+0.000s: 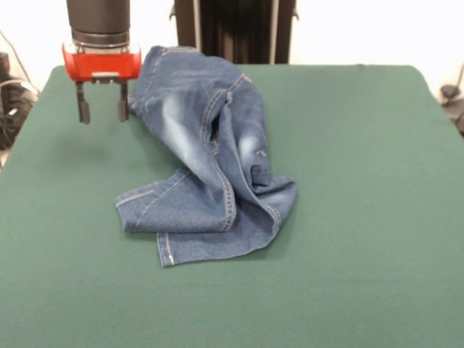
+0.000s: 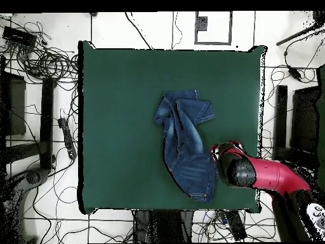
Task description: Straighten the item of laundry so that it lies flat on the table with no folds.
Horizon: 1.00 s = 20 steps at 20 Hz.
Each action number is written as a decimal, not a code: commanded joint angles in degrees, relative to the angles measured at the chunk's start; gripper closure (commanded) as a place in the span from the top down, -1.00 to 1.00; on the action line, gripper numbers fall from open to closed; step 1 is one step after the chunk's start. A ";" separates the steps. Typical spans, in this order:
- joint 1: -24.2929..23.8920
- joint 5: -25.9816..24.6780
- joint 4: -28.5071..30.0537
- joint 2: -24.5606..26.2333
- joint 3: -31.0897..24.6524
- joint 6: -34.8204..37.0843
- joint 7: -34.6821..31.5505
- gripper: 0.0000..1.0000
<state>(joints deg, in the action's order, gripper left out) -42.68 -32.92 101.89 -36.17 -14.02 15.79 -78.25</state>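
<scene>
The item of laundry point(image 1: 210, 174), a pair of blue denim jeans, lies crumpled on the green table point(image 1: 362, 181). Its waist end is at the far side and its legs are folded over each other toward the near side. My gripper point(image 1: 103, 110) hangs just left of the waist end, a little above the felt, open with nothing between its black fingers point(image 1: 84, 109). One finger stands close to the denim edge, apart from it as far as I can see. From overhead the jeans point(image 2: 184, 143) lie right of the table's point(image 2: 120, 114) middle, and the red gripper point(image 2: 223, 154) is at their right side.
Tangled cables point(image 2: 44, 63) cover the floor around the table. Dark equipment point(image 2: 305, 121) stands beside the table's right edge in the overhead view. Wide bare felt surrounds the jeans on all sides but the far one.
</scene>
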 commanded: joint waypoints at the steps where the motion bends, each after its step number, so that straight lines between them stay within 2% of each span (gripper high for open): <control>1: 6.72 5.15 -7.45 5.88 -5.09 7.55 -5.86 1.00; 10: 10.06 8.30 -13.02 8.39 -4.98 11.77 -4.10 1.00; 20: 12.00 7.67 -17.89 13.31 -3.16 7.12 -5.33 1.00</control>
<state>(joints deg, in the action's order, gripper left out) -33.67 -27.08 88.08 -26.74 -14.05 20.59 -78.25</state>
